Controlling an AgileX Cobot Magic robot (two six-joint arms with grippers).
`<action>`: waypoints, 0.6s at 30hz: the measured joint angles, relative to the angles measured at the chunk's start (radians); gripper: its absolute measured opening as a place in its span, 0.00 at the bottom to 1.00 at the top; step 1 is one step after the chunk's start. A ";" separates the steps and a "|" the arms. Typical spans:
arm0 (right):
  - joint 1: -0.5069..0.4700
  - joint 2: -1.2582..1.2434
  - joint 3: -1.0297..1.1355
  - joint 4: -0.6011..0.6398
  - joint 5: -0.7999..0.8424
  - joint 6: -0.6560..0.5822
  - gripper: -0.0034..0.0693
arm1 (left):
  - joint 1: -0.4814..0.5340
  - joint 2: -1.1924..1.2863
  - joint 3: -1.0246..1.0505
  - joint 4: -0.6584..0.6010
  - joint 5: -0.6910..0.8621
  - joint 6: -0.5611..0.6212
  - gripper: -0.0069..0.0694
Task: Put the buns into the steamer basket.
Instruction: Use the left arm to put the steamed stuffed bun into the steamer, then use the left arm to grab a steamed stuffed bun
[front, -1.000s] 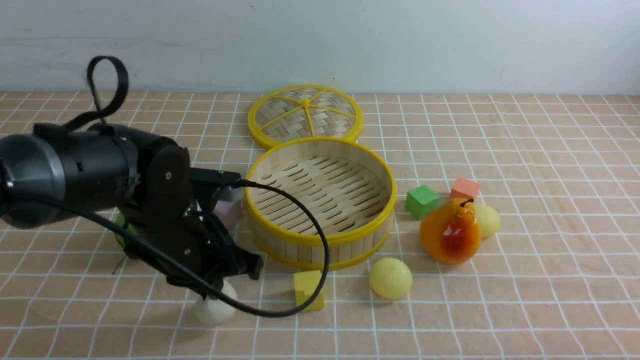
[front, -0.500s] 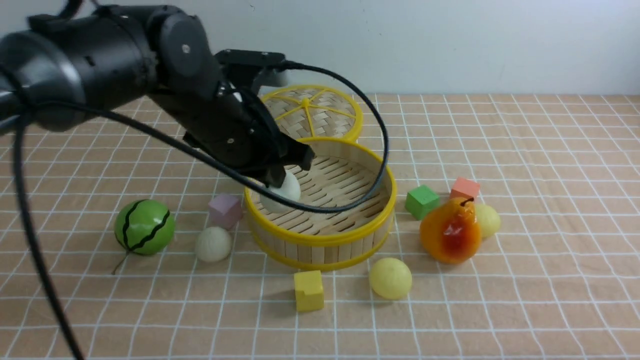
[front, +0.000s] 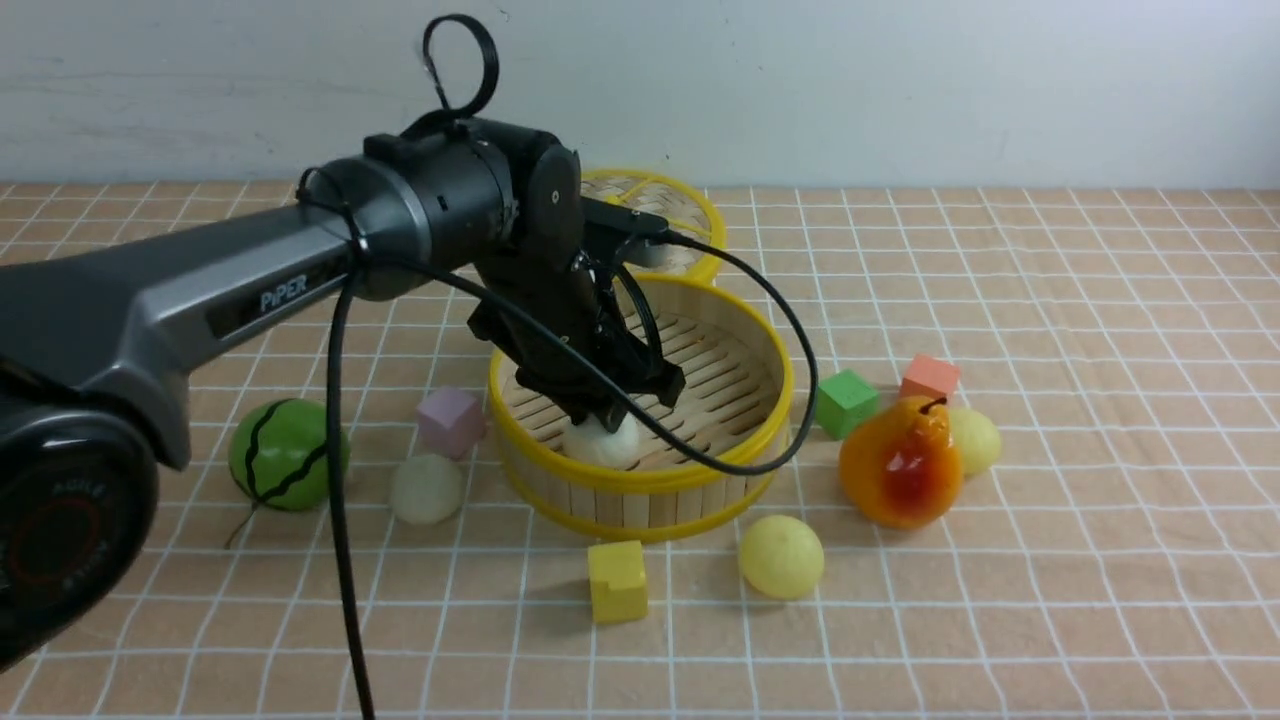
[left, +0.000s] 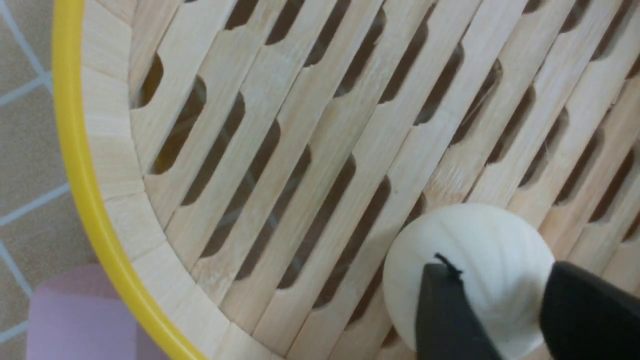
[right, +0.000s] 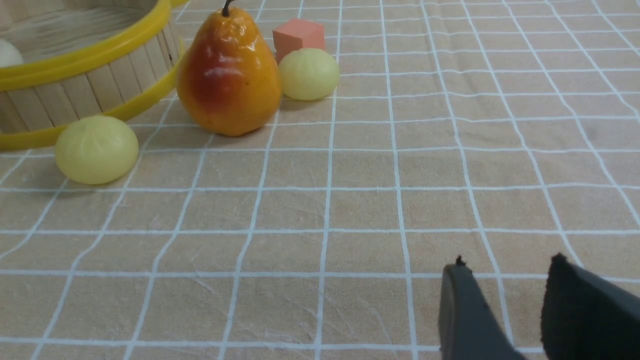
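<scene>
**Front view:** at frame centre, the left gripper is releasing an off-white bun resting on the floor of the steamer basket.

**Left wrist view:** its fingers open around that bun (slats beneath).

**Right wrist view:** the right gripper is slightly parted and empty above the counter. The near yellow bun lies just beside the basket.

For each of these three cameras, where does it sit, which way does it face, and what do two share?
Front view: between the arms, facing forward over the checked cloth; the left arm reaches into the steamer basket.
Left wrist view: on the left wrist, looking down at the basket's slatted floor; the left claw releases an off-white bun.
Right wrist view: on the right wrist, low, facing the pear and two yellow buns; tips of the right claw show.
Shared: front and right wrist both show the pear.
</scene>
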 joint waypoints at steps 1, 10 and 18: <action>0.000 0.000 0.000 0.000 0.000 0.000 0.38 | 0.000 -0.003 0.000 0.000 0.003 0.000 0.50; 0.000 0.000 0.000 0.000 0.000 0.000 0.38 | 0.016 -0.284 0.052 0.095 0.266 -0.110 0.49; 0.000 0.000 0.000 0.000 0.000 0.000 0.38 | 0.128 -0.306 0.348 0.105 0.112 -0.125 0.07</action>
